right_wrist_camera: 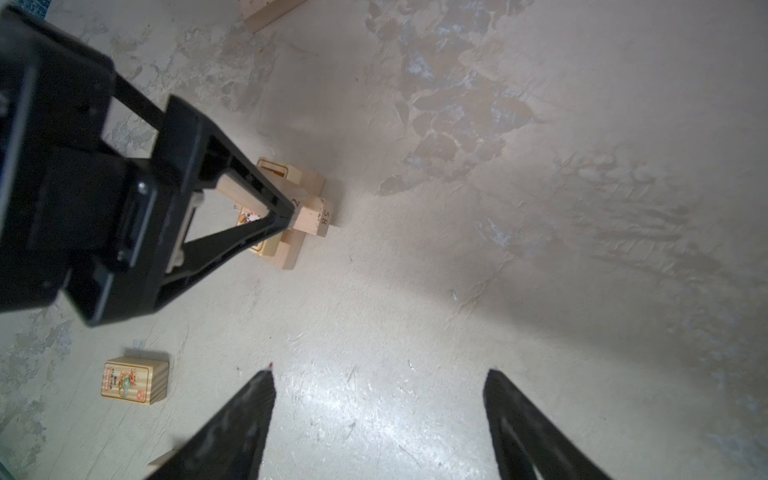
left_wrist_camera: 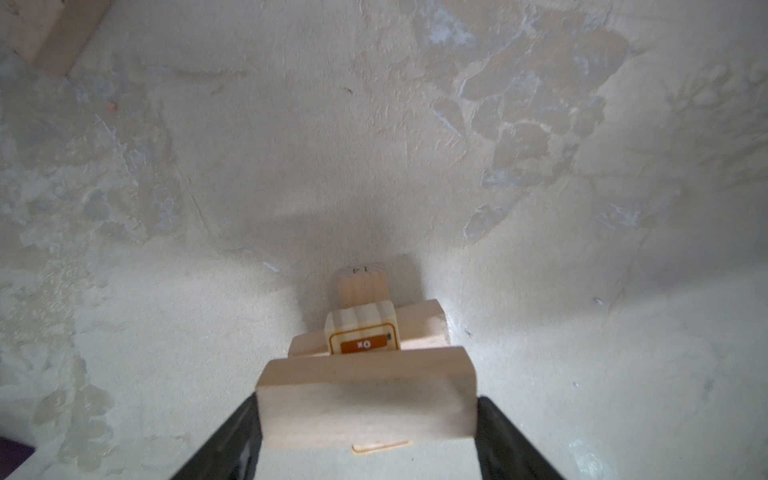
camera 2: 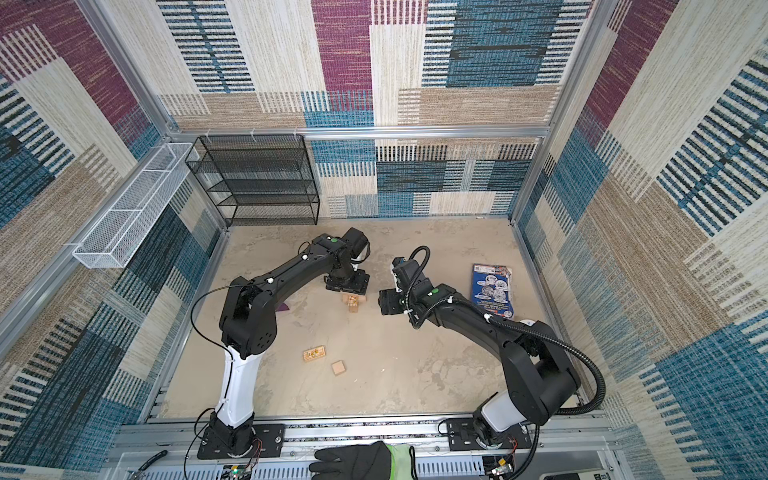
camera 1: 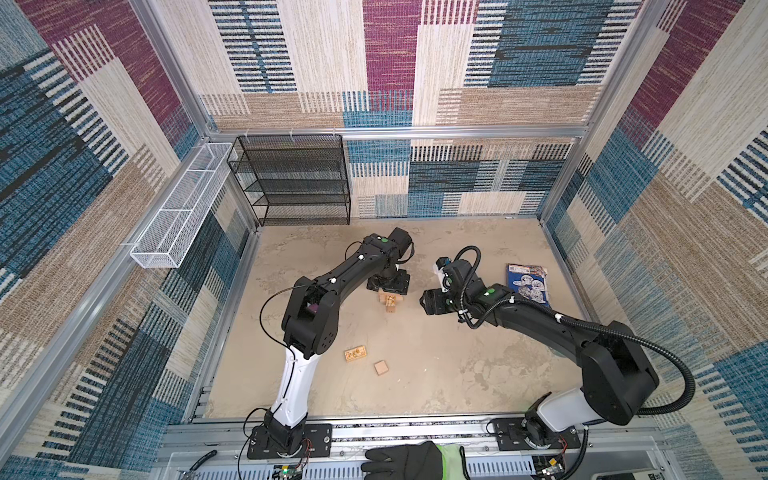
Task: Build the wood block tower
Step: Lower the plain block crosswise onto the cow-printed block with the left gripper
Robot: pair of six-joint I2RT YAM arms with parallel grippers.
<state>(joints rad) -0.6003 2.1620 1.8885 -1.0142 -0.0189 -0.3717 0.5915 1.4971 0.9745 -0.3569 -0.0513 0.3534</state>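
Mottled beige counter (camera 1: 457, 374) carries one tower (camera 1: 390, 302) at its middle toward the far edge. Two loose wood pieces, a printed brick (camera 1: 355, 354) and a cube (camera 1: 381, 368), lie near the front edge, one purple wedge (camera 2: 284, 306) lies toward the left edge, and wide bare room lies between them. The left end effector (left_wrist_camera: 368, 411) clamps one plain brick (left_wrist_camera: 365, 374) by its ends at the tower's top, long axis crosswise to the orange-labelled brick (left_wrist_camera: 361, 332) beneath, while the right end effector (right_wrist_camera: 380, 372) gapes wide and empty beside the tower.

I see my top views look steeply down over the whole table (camera 1: 436, 353); both wrist cameras closely share the tower (left_wrist_camera: 361, 332).
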